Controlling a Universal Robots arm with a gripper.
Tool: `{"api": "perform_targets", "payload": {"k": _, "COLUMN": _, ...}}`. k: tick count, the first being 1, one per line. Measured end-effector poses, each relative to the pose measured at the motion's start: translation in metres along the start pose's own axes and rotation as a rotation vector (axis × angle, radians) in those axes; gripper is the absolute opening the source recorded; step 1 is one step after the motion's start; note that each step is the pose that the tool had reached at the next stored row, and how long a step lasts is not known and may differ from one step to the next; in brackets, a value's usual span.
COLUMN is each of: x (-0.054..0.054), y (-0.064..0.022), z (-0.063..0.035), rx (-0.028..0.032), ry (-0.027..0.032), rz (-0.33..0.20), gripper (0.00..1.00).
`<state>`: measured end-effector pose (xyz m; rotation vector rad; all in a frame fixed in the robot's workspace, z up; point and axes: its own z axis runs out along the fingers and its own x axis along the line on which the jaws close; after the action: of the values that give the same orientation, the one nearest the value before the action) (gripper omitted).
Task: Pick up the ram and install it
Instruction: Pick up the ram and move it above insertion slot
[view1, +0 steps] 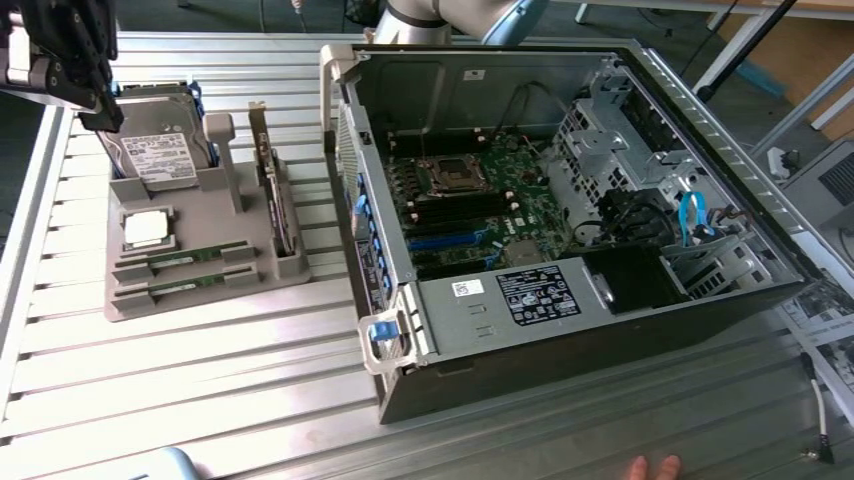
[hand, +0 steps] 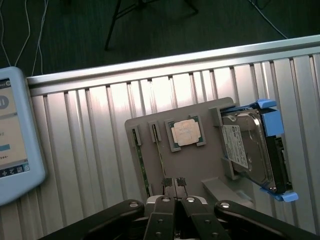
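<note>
Over grey tray (hand: 200, 165), fingers (hand: 167, 183) clenched empty; ram (hand: 140, 160) slotted edge-on, end hidden behind fingers.

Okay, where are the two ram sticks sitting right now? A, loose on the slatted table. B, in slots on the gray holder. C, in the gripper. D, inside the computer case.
B: both ram sticks lie in slots on the gray holder, beside the processor chip.

On the exterior view's left, the ram (view1: 183, 262) lies in a tray (view1: 214, 232) beside the computer case (view1: 447, 325).
</note>
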<state>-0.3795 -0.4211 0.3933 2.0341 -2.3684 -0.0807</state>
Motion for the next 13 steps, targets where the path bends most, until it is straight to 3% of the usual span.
{"api": "perform_targets", "payload": {"k": 8, "x": 0.0, "y": 0.0, "z": 0.0, "rx": 0.007, "ry": -0.001, "rz": -0.001, "gripper": 0.11}}
{"api": "perform_targets", "payload": {"k": 13, "x": 0.0, "y": 0.0, "z": 0.0, "rx": 0.007, "ry": -0.0005, "rz": -0.012, "gripper": 0.11}}
